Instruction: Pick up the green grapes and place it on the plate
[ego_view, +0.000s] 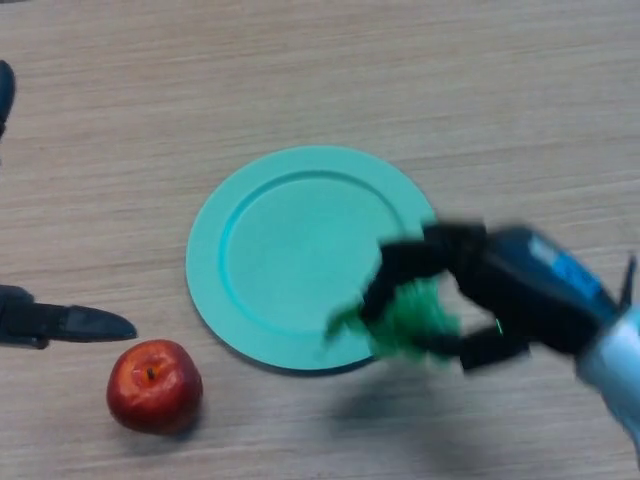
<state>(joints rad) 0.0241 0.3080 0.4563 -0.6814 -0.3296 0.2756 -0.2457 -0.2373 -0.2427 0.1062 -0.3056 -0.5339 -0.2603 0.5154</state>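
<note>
A bunch of green grapes (405, 322) is held in my right hand (478, 290), whose black fingers curl round it. The hand comes in from the right and holds the grapes above the near right rim of a round teal plate (290, 250) in the middle of the wooden table. My left hand (70, 323) shows at the left edge with straight fingers pointing right, held well above the table and holding nothing.
A red apple (155, 385) lies on the table at the near left, just below my left hand and left of the plate. A dark object (5, 95) shows at the far left edge.
</note>
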